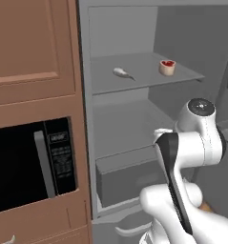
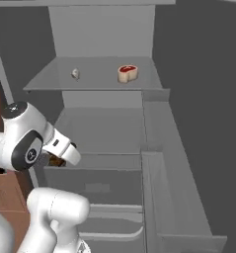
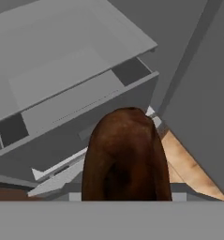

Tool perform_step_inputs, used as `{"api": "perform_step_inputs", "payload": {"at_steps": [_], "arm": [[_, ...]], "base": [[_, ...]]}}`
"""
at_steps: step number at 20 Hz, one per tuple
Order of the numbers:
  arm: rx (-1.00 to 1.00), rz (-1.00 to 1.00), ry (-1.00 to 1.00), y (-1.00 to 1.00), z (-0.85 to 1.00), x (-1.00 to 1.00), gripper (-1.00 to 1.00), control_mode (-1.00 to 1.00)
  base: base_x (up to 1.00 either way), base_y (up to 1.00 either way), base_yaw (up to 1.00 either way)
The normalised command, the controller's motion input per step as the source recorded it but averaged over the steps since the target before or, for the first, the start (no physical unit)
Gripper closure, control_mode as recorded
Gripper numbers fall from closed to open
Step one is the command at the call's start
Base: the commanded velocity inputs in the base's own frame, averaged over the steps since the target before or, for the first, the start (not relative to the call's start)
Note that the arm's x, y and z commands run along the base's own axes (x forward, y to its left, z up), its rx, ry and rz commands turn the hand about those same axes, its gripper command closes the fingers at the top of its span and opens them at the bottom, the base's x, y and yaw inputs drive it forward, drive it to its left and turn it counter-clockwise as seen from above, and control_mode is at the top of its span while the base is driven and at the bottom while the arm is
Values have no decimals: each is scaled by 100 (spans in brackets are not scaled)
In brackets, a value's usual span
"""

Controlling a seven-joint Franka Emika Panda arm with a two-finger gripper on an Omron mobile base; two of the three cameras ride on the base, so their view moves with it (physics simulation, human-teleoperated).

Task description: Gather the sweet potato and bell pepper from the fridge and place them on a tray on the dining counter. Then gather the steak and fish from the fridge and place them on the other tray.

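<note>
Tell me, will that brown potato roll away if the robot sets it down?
Probably a bit. The sweet potato looks long and rounded, with no flat side, so it could roll sideways. It seems solid and stiff, since it keeps its shape in the hand. Its skin looks dull, so it is likely not slippery.

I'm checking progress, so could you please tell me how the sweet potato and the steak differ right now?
The sweet potato is plain brown and elongated; the steak is a squat, pale-edged piece with a red top. The sweet potato is held in the claw outside the fridge shelves; the steak rests on the upper shelf. Both are task foods.
</note>
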Motion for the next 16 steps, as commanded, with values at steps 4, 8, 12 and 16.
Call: {"api": "perform_step_inputs", "payload": {"at_steps": [4, 8, 12, 16], "arm": [[0, 0, 0, 0, 0, 0, 100, 100], [0, 0, 0, 0, 0, 0, 100, 100], [0, 0, 0, 0, 0, 0, 100, 100], [0, 0, 0, 0, 0, 0, 100, 100]], "base": [[-50, -1, 34], [-83, -10, 29], [-98, -4, 25], [-85, 4, 31]]}}
